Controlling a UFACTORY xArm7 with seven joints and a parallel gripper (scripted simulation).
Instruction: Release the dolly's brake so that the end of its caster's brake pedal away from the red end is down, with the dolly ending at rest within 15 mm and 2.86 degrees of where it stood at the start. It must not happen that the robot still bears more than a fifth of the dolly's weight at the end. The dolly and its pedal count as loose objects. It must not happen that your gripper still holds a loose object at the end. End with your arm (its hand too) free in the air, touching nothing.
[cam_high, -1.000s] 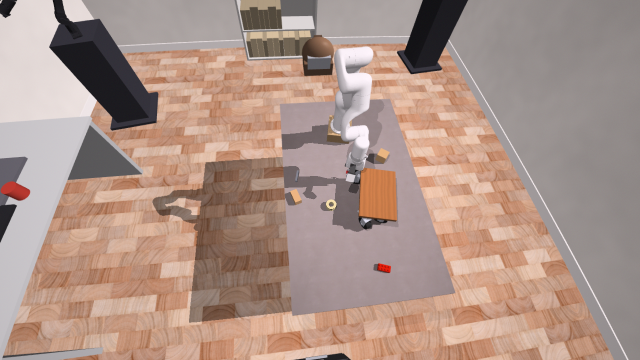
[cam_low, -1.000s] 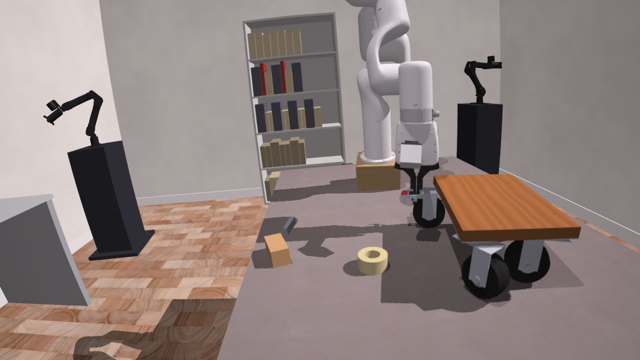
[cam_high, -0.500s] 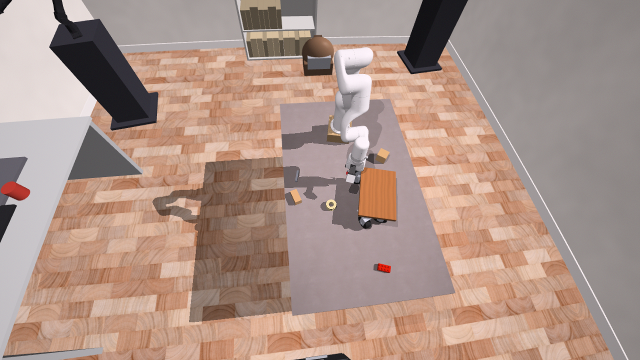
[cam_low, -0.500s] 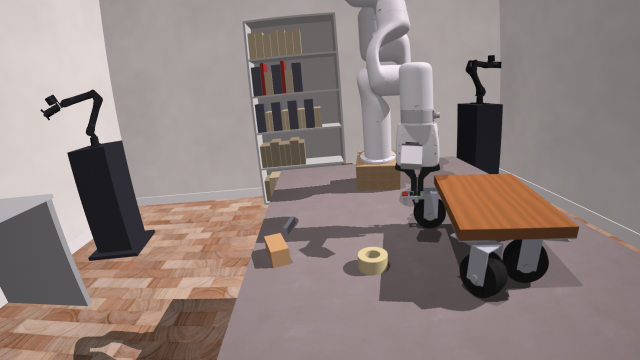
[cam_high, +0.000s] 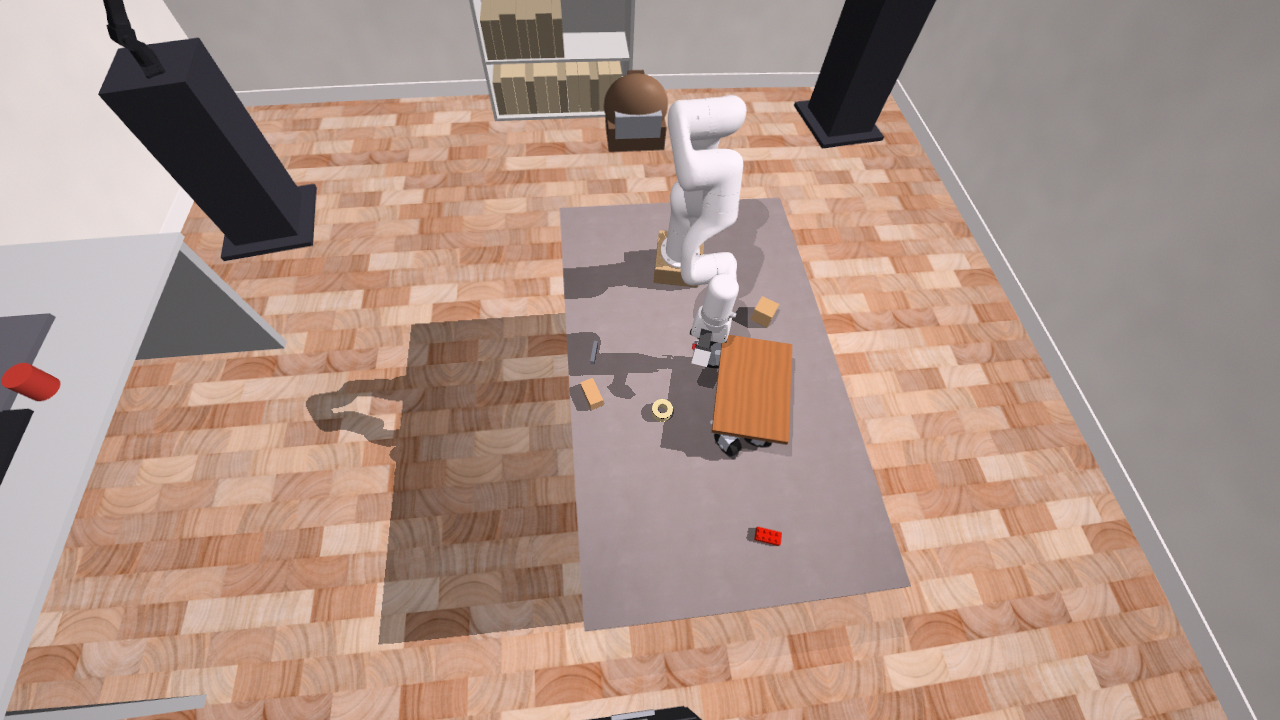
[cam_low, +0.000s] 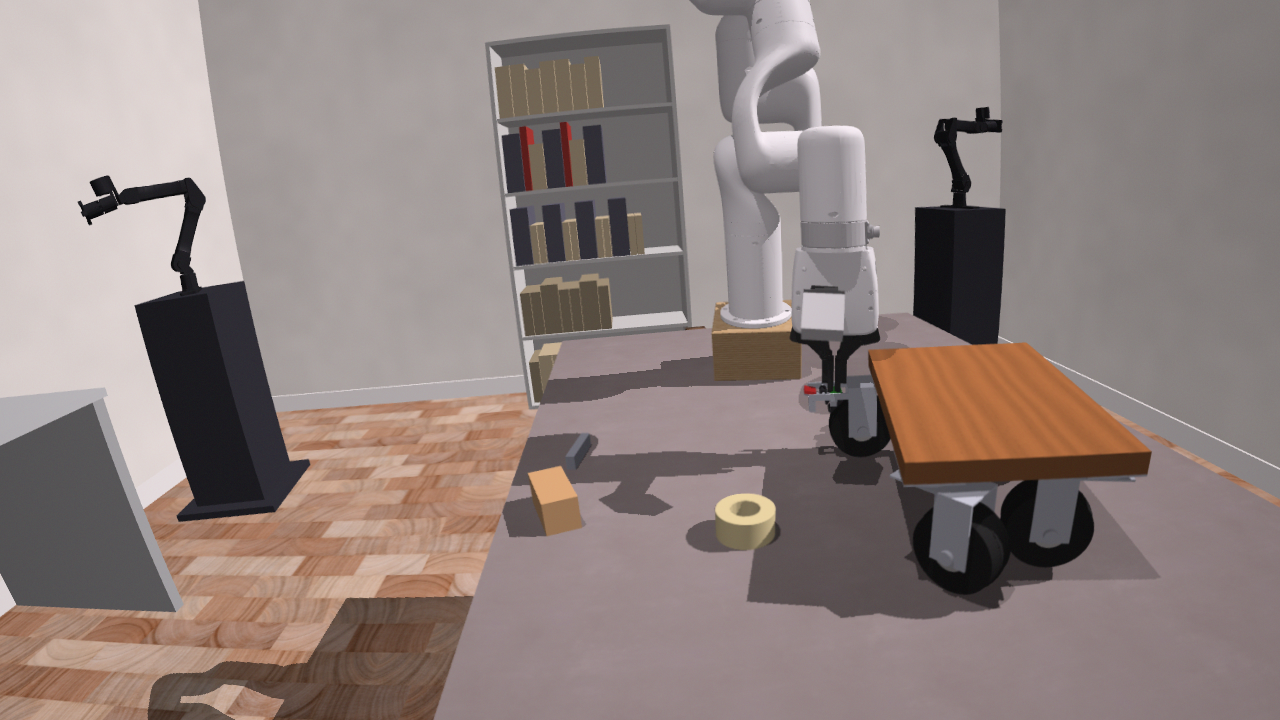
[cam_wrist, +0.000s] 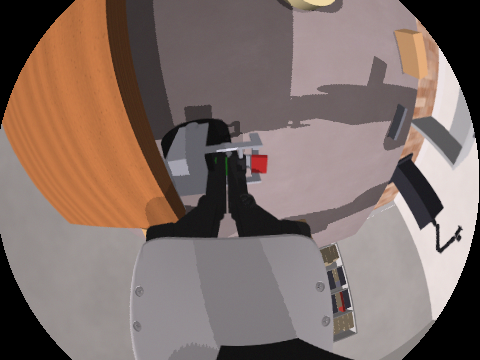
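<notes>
My pincer (cam_wrist: 228, 170) is closed on nothing, tips pressed onto the grey brake pedal (cam_wrist: 235, 152) of the orange-topped wooden dolly (cam_low: 993, 402). The pedal runs sideways from the black caster wheel (cam_low: 857, 428); its red end (cam_wrist: 259, 164) lies just outward of my tips.

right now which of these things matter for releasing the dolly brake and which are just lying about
Part of the job:
- dolly
- brake pedal with its red end, on the caster by the arm
- gripper, jaws shut and empty, tips at the pedal

Just lying about:
- cream ring
- tan block
- second tan block
- small grey bar
- red brick
- bookshelf
</notes>
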